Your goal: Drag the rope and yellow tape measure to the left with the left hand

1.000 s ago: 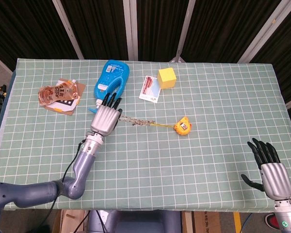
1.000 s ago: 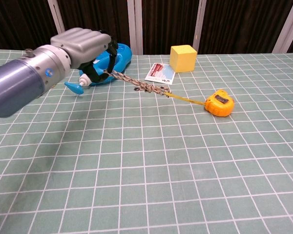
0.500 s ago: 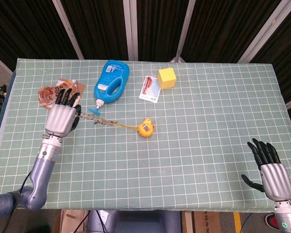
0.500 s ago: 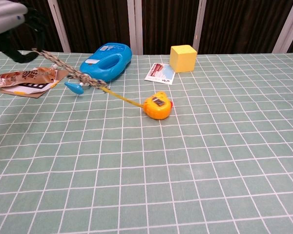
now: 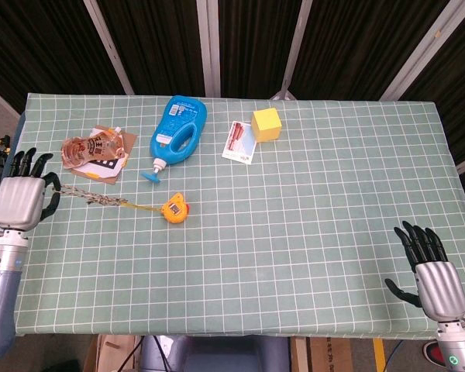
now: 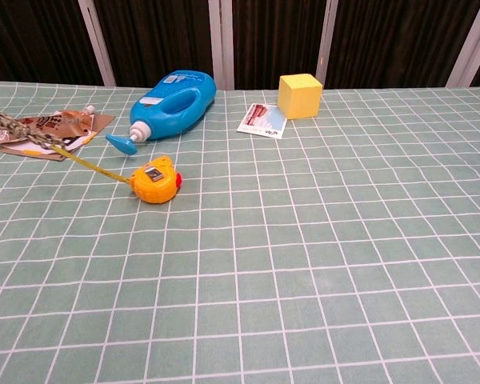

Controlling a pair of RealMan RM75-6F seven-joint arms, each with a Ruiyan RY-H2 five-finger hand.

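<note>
Yellow tape measure sat on the green checked counter, in front of the blue bottle, its thin tape drawn out leftward to the braided rope; I had the rope's far end in my left hand at the counter's left edge, fingers closed around it; the rope ran just before the crumpled wrapper; my right hand hovered above the near right corner, fingers spread, holding nothing; a yellow cube and small card lay well apart.
</note>
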